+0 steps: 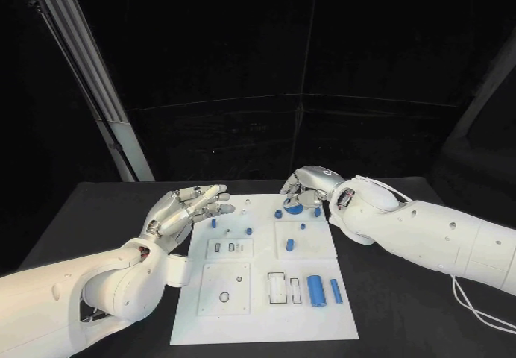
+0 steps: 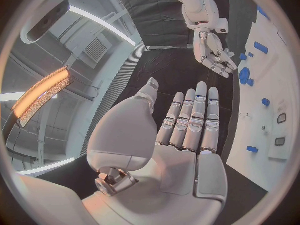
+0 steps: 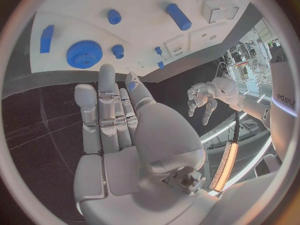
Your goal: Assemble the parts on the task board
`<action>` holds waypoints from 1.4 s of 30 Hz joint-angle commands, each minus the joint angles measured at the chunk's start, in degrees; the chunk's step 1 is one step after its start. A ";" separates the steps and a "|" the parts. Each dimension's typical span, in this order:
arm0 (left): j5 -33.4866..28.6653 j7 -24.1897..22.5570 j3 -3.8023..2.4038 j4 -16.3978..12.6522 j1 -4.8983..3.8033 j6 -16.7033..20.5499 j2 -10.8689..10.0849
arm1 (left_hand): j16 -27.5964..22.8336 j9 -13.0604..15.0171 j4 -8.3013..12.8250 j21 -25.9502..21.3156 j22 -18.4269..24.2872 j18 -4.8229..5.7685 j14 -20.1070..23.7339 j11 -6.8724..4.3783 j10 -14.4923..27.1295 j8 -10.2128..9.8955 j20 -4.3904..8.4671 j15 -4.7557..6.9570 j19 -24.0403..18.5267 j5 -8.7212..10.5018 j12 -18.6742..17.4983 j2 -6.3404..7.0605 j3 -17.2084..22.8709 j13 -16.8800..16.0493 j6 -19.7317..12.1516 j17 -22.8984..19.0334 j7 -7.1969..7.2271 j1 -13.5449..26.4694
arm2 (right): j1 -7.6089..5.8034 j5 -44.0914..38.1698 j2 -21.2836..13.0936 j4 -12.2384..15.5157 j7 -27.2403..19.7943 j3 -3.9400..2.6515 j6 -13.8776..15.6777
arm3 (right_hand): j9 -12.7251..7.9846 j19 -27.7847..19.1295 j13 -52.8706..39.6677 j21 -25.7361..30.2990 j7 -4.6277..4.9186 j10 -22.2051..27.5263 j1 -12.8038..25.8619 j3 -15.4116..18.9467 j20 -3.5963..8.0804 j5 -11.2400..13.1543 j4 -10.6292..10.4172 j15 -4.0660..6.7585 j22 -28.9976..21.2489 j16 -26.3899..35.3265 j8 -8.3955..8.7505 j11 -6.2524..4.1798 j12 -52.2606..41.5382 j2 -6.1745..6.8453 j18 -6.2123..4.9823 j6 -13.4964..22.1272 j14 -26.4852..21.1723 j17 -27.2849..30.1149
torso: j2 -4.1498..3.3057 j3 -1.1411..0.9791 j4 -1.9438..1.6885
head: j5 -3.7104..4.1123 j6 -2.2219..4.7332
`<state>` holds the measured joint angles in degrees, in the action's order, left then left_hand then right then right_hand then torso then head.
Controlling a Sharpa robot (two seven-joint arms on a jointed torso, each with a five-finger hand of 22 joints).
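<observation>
The white task board (image 1: 258,317) lies in the middle of the black table. A blue gear (image 1: 294,209) sits near its far edge, with small blue pegs (image 1: 277,214) around it. Two blue cylinders (image 1: 315,289) lie side by side on the near right. My right hand (image 1: 306,185) hovers at the far edge just beyond the gear, holding nothing. Its fingers (image 3: 107,110) curl down toward the gear (image 3: 83,54). My left hand (image 1: 192,209) stands at the board's left edge, and its fingers (image 2: 197,115) are straight and apart with nothing in them.
Raised white blocks with slots and holes (image 1: 226,283) take up the board's near half. A blue peg (image 1: 289,243) stands in the middle right block. Black table surface (image 1: 408,313) surrounds the board. A pale pole (image 1: 107,112) rises at the back left.
</observation>
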<state>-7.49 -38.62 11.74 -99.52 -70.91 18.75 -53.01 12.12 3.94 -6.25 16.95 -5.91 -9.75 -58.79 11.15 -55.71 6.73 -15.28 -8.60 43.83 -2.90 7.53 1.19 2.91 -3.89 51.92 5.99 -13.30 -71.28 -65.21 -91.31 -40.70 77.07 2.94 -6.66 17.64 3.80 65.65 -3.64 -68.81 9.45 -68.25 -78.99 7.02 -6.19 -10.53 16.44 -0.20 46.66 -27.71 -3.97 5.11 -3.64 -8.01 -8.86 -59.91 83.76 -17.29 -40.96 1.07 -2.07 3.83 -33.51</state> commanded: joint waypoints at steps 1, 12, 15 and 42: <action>0.36 -4.09 -0.05 0.03 -0.12 -1.55 0.07 | -0.23 -0.10 0.07 -0.25 0.09 -0.86 -0.40 0.05 -0.26 -0.33 -0.03 -0.02 0.41 -0.10 -0.23 -0.18 -0.42 0.02 0.32 -0.04 -1.11 0.50 | -0.22 -3.71 0.28 -0.15 1.19 -0.06 -2.50 | -0.07 1.02 -0.05 -1.68 -0.08 0.41 0.36 -0.28 0.02 0.01 0.00 0.22 2.48 -1.29 0.34 0.10 0.10 -0.02 1.24 0.69 2.27 -0.84 | -0.50 0.20 -0.52 | 0.23 0.12; 0.37 -3.47 -0.05 0.37 -0.18 -2.52 0.42 | -0.54 -0.16 0.14 -0.37 0.26 -0.82 -0.31 0.17 -0.11 -0.67 -0.05 -0.10 0.48 -0.10 -0.57 -0.42 -1.13 0.08 0.14 -0.11 -1.27 0.77 | -0.35 -3.74 1.17 -0.85 0.70 -0.05 -7.29 | -0.11 3.36 0.04 -5.79 -0.58 1.81 1.84 -0.22 -0.10 -0.54 -0.30 0.19 8.61 -5.34 0.42 0.05 0.15 0.64 2.15 2.25 1.65 -3.25 | -1.03 0.44 -0.99 | 0.45 0.24; 0.37 -3.38 -0.05 0.55 -0.21 -2.82 0.46 | -0.64 -0.17 0.18 -0.42 0.32 -0.82 -0.28 0.21 -0.04 -0.77 -0.06 -0.13 0.49 -0.11 -0.68 -0.46 -1.36 0.09 0.07 -0.14 -1.31 0.83 | -0.35 -3.72 1.42 -1.12 0.98 -0.05 -8.15 | -0.07 3.80 0.03 -6.38 -0.61 2.04 1.96 -0.33 -0.10 -0.58 -0.29 0.20 9.61 -5.94 0.35 0.06 0.15 0.61 2.32 2.26 1.61 -3.57 | -1.18 0.39 -0.92 | 0.41 0.16; -0.47 -2.69 -0.06 2.01 -0.33 -4.46 1.08 | -1.01 -0.19 0.29 -0.61 0.56 -0.80 -0.23 0.38 0.24 -1.22 -0.14 -0.24 0.50 -0.13 -1.14 -1.33 -1.95 0.11 -0.22 -0.21 -1.51 0.92 | -0.36 -4.00 3.98 -4.43 1.59 -0.01 -10.41 | -0.02 6.98 -0.03 -10.73 0.01 4.74 1.81 -4.15 -0.67 -0.09 -0.22 -0.33 16.63 -12.34 0.26 0.73 -0.09 0.06 3.43 3.07 0.62 -6.47 | -1.73 0.51 -1.01 | 0.34 0.39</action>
<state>-7.60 -38.62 11.72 -97.50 -71.13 15.51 -52.03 11.29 3.85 -5.93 16.69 -5.43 -9.73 -58.78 11.38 -55.48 5.80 -15.43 -8.60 43.97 -2.89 6.64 0.45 1.19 -3.84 51.91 5.83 -13.29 -70.55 -65.42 -94.96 -36.82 72.64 4.68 -6.64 9.10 3.75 72.31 -3.65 -79.20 9.72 -63.15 -77.41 3.24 -6.84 -10.85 16.19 -0.41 63.13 -39.88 -3.76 5.71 -3.66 -7.35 -6.19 -56.71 83.96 -23.71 -42.63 1.55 -3.11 4.26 -33.07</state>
